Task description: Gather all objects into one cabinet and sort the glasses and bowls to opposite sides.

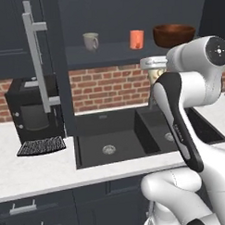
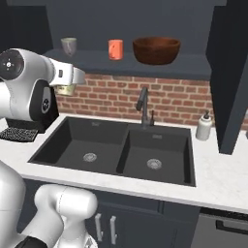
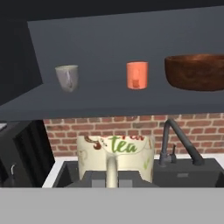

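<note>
The navy cabinet stands open, and on its dark shelf [image 3: 109,103] a grey-green mug [image 3: 68,78] is at the left, an orange mug [image 3: 137,75] is in the middle and the wide brown bowl [image 3: 195,72] is at the right. My gripper [image 3: 112,178] is shut on a cream mug [image 3: 116,153] printed with "tea", held upright below the shelf's front edge and above the sink. The same mug [image 1: 154,74] [image 2: 65,89] shows beside my white hand in both base views. The shelf row also appears there: grey-green mug [image 1: 91,41], orange mug [image 1: 136,39], bowl [image 1: 174,34].
The cabinet's left door [image 1: 57,70] hangs open with its long grey bar handle [image 1: 35,53]; the right door [image 2: 232,72] is open too. Below are a black double sink [image 2: 121,150], a dark faucet [image 2: 143,106], a soap dispenser [image 2: 204,127] and a black appliance [image 1: 33,111] on the white counter.
</note>
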### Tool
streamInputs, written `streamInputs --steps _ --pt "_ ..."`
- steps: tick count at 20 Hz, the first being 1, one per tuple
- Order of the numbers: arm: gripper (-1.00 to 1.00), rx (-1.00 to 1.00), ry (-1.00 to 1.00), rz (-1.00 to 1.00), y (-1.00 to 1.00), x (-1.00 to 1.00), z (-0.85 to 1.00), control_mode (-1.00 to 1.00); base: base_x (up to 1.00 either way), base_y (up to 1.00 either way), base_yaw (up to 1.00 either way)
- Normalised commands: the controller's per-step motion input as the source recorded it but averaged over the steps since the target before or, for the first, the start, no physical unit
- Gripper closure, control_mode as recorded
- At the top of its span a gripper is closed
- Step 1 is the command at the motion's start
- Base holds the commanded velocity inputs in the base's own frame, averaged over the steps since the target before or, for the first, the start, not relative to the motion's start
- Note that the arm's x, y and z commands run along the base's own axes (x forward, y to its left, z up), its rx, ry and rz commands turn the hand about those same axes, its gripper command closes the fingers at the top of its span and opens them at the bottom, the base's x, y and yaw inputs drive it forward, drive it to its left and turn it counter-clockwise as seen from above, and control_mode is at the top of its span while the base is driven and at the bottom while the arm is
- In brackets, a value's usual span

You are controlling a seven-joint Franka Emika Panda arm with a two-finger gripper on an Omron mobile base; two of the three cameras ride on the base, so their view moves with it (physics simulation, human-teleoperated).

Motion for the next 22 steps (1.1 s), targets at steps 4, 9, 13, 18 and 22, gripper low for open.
streamInputs --steps 4,9,13,18,22 --pt "1.00 0.00 0.00 0.00 0.00 0.00 0.00 1.00 0.46 0.10 -0.17" --pt "1.00 0.00 0.00 0.00 0.00 0.00 0.00 1.00 0.45 0.07 -0.15" --pt "1.00 0.00 0.00 0.00 0.00 0.00 0.00 1.00 0.47 0.00 -0.03" --pt "1.00 0.00 0.00 0.00 0.00 0.00 0.00 1.00 0.42 0.00 0.00" --pt "1.00 0.00 -0.03 0.00 0.00 0.00 0.00 -1.00 0.15 0.01 0.00"
